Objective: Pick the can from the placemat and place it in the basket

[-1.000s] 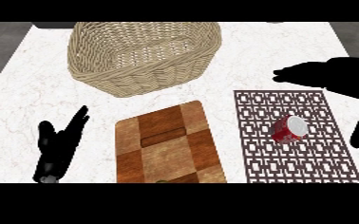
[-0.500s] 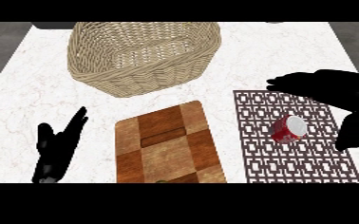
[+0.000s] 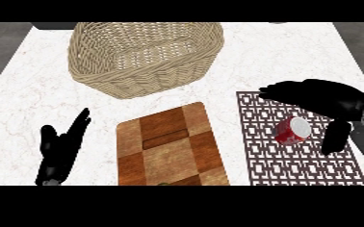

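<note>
Red can (image 3: 292, 131) stood upright on the brown lattice placemat (image 3: 298, 158), right side of the marble counter (image 3: 43, 86). Right hand (image 3: 316, 96) hovered beside it, fingers spread, thumb down beside the can, nothing grasped. Left hand (image 3: 60, 149) rested released at near left, fingers straight. Wicker basket (image 3: 146, 57) sat far centre; wooden cutting board (image 3: 172, 146) between hand and placemat.
</note>
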Controlling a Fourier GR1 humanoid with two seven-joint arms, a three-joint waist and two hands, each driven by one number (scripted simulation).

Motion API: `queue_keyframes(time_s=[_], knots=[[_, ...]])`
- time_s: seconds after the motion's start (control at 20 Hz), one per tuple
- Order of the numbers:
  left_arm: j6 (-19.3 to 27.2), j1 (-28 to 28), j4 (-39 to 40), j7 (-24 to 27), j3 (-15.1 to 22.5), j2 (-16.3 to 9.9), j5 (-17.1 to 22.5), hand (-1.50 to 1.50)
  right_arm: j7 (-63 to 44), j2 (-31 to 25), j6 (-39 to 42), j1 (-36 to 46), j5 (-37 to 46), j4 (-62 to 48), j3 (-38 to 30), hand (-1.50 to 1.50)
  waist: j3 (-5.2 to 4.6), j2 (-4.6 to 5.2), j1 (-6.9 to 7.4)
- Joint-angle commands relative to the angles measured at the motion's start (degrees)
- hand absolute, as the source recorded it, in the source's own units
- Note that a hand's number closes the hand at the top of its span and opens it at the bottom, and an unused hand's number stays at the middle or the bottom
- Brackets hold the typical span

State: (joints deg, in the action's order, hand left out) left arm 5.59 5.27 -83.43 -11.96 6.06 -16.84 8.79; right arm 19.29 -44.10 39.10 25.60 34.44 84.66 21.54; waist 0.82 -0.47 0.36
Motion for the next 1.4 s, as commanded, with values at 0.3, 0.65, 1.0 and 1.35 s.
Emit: queue_keyframes(time_s=[0.3, 0.65, 1.0, 1.35], knots=[[-1.92, 3.68, 2.12, -1.53, -0.80, 0.05, 0.22, 0.00, -0.42, 0.69, 0.32, -1.69, 7.34, 0.01, 2.24, -1.50, -0.83, 0.41, -0.15], [-1.86, 3.06, 1.58, -3.18, -1.71, 0.59, -0.11, 0.00, 2.25, 3.54, -3.75, -3.46, 11.35, -4.63, 2.42, -1.50, -0.80, 0.50, 0.01], [-1.82, -1.37, 5.82, -3.31, -2.35, 2.06, -1.22, 0.00, 2.93, 7.52, -4.98, -2.64, 14.05, -7.20, 2.61, -1.50, -0.83, 0.59, -0.33], [-1.09, 2.25, 2.25, -3.17, -1.20, 3.70, -2.46, 0.00, 10.40, 4.58, -10.21, -3.81, 18.52, -7.24, 3.80, 1.50, -0.80, 0.52, -0.26]])
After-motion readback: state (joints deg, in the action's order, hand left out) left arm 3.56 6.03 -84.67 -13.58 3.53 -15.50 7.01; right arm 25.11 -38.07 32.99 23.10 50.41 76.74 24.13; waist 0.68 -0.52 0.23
